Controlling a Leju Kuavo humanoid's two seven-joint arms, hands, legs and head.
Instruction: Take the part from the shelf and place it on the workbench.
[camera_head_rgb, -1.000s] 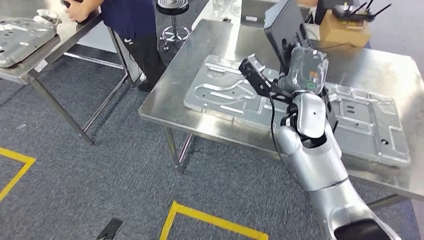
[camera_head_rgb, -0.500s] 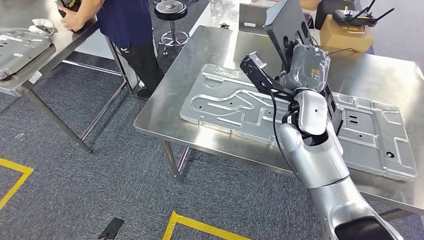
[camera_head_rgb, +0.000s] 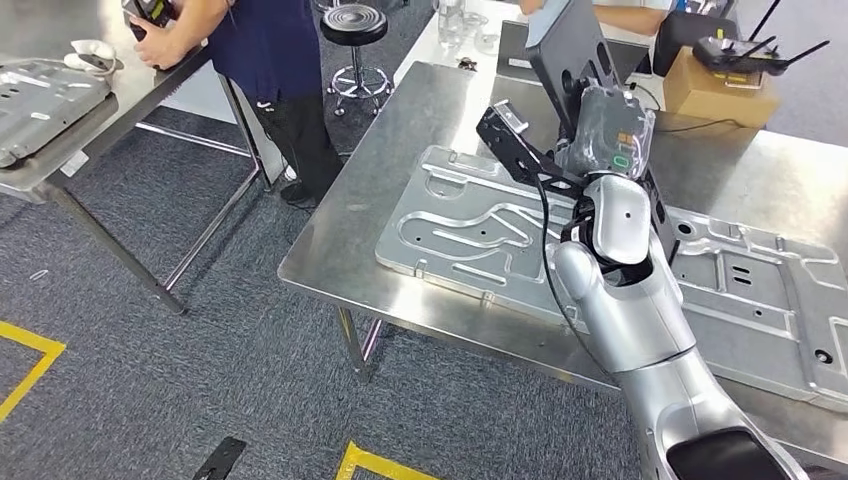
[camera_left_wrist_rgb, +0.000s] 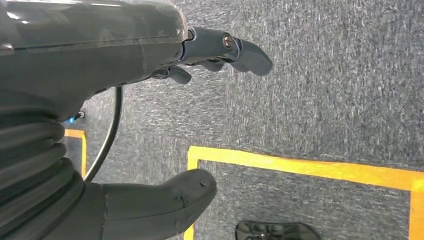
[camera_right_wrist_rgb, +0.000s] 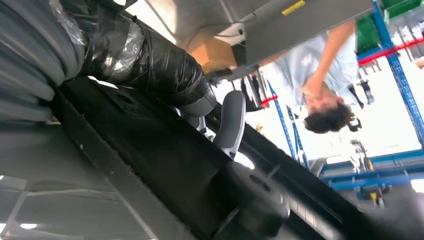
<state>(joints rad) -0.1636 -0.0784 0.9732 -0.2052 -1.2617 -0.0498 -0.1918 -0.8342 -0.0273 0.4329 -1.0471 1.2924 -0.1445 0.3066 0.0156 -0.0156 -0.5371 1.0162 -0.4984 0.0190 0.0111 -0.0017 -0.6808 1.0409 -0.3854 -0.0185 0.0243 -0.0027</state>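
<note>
- The right robot hand (camera_head_rgb: 600, 125) is raised above the steel counter (camera_head_rgb: 400, 160), its fingers wrapped round a dark flat panel (camera_head_rgb: 568, 45) that stands on edge and tilts away from the robot.
- That panel is the part to be set down. It hangs over the far half of the counter, clear of the surface, above the big stamped metal sheet (camera_head_rgb: 470, 235) that lies flat there.
- In the right wrist view the thumb (camera_right_wrist_rgb: 230, 122) presses against the panel's dark face (camera_right_wrist_rgb: 150, 160), so the hold looks like a clamp near one edge and not a pinch.
- I judge the part to be stiff and fairly light (it keeps its plane with no sag), though smooth enough to slip if the grip eases.
- A hold near the middle of its length leaves much of it leaning free, so it may swing as it is lowered.
- The left robot hand (camera_left_wrist_rgb: 150, 125) hangs over grey carpet, away from the counter, fingers apart and holding nothing.
- A person (camera_head_rgb: 260, 60) stands at the next table beyond the counter's near corner.
</note>
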